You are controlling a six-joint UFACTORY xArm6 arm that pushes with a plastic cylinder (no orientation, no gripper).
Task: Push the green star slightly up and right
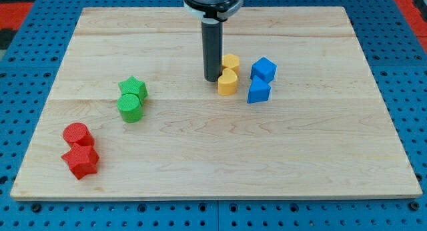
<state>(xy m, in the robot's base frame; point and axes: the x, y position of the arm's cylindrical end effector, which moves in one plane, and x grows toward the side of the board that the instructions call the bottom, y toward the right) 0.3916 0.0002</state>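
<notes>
I have no jaws to open or close and I hold nothing: my arm ends in a plain dark rod. My tip (211,79) rests on the wooden board (213,161), just to the view's left of the two yellow blocks (228,75), very near them or touching; I cannot tell which. Beyond those, further to the view's right of my tip, sit the blue cube (264,69) and another blue block (258,91). The green star (133,87) lies well apart from my tip, toward the view's left and slightly lower, touching the green cylinder (131,107) below it. Farther down-left sit the red cylinder (76,134) and red star (81,161).
</notes>
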